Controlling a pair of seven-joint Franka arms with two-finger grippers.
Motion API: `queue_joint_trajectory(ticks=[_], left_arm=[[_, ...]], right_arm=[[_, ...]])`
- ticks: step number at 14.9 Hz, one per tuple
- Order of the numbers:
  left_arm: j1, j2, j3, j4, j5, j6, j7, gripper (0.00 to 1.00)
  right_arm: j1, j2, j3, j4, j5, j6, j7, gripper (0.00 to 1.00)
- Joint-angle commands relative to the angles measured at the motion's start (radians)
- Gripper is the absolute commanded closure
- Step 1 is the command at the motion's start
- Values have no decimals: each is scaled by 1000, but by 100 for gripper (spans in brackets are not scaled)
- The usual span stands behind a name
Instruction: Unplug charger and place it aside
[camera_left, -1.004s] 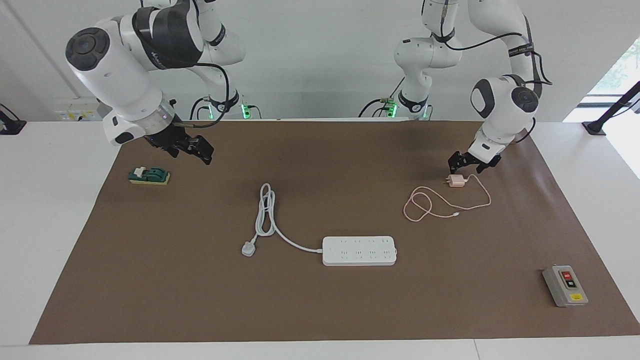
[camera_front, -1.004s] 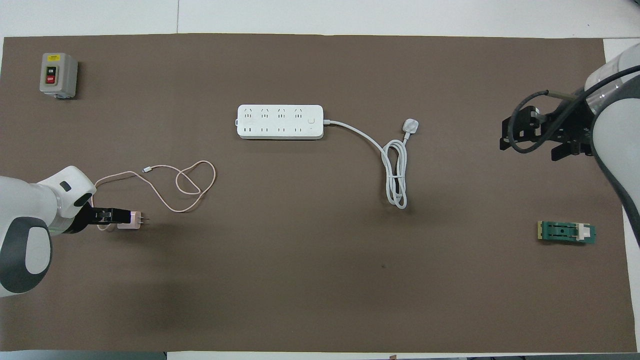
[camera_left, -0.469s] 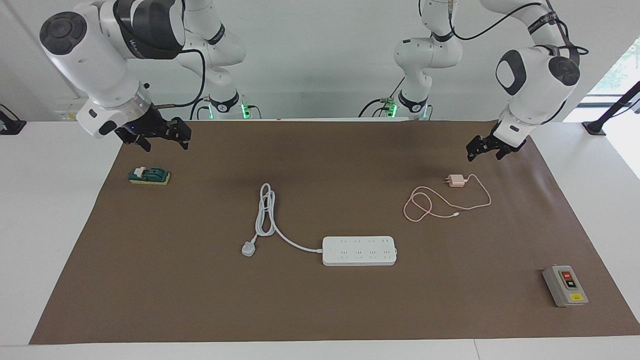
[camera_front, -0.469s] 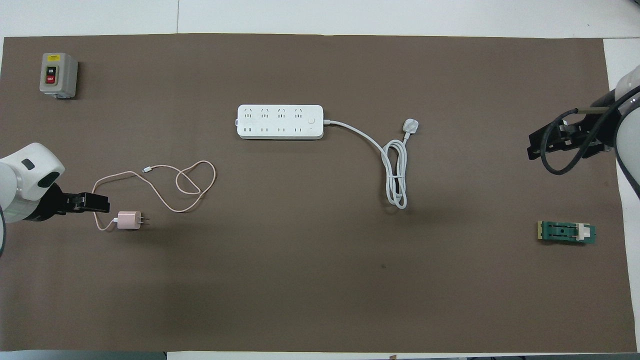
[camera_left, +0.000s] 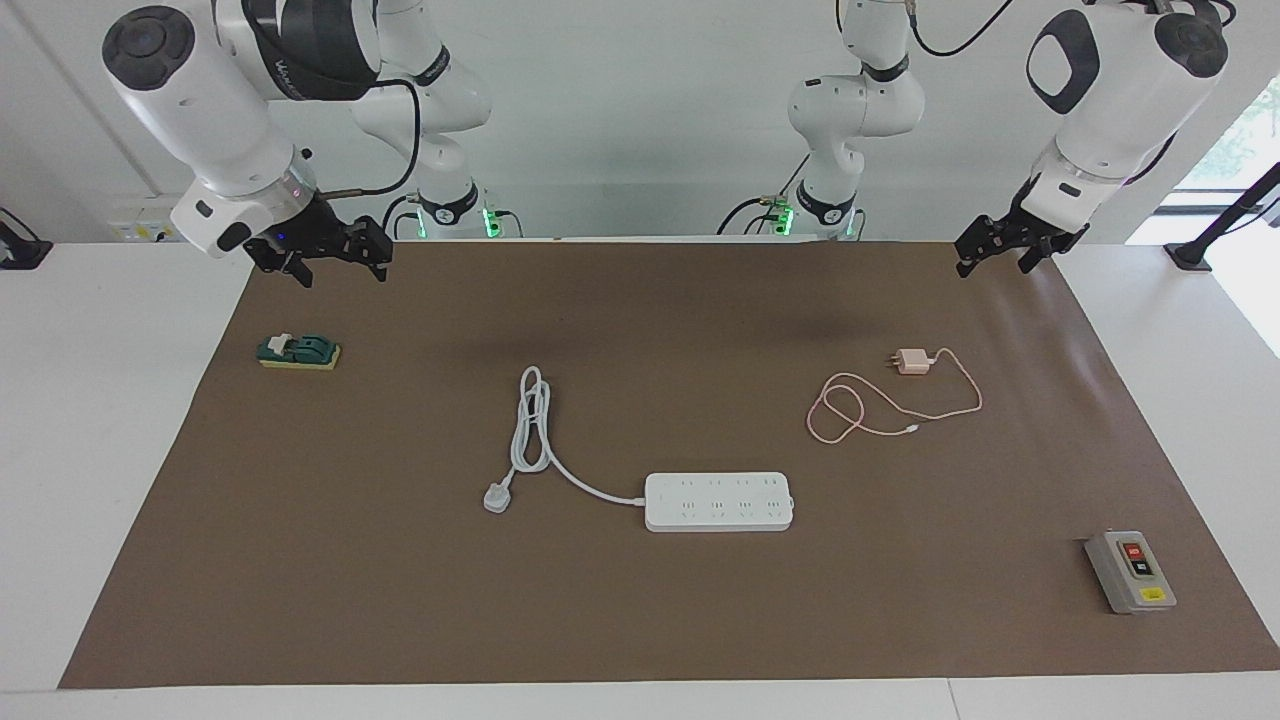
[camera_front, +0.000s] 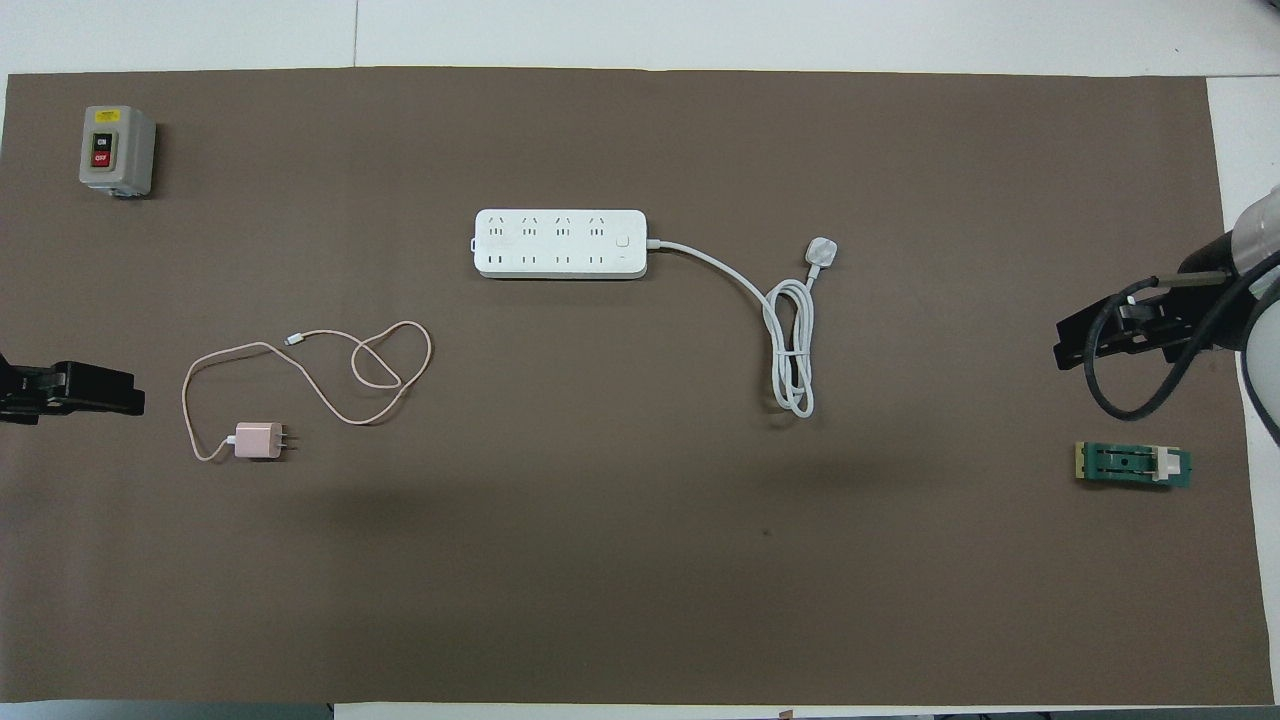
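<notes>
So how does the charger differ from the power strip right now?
The charger is a small pink cube with a thin pink cable; the power strip is a long white bar with a thick white cord. The charger lies nearer the robots. Both rest on the mat, apart and unplugged.

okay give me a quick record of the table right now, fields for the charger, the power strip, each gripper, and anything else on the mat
charger: unplugged, lying on the brown mat, nearer the robots than the power strip, toward the left arm's end
charger cable: loosely looped beside it
power strip: mid-mat, sockets empty, own white cord coiled
left gripper: open, raised, holding nothing
right gripper: raised over the mat's edge, holding nothing
other items: grey switch box, green block
</notes>
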Motion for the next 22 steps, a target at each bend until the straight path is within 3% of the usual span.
queue_joint_trajectory(ticks=[1, 4, 7, 11, 18, 22], left_arm=[[-9, 33, -11, 70, -10, -22, -49, 0], [-20, 84, -11, 152, -32, -64, -49, 0], [-38, 202, -13, 303, -33, -140, -46, 0], [-61, 188, -16, 252, -36, -36, -35, 0], [-69, 118, -14, 103, -36, 30, 44, 0], [-69, 119, -16, 104, -36, 47, 15, 0]], right_arm=[[-35, -23, 19, -28, -23, 31, -19, 0], [-35, -35, 20, -26, -46, 32, -19, 0], [-35, -40, 19, -26, -46, 32, -22, 0], [-35, -32, 20, -17, -48, 36, -22, 0], [-37, -30, 20, -2, -46, 14, -22, 0], [-39, -30, 17, 0, -46, 20, -22, 0]])
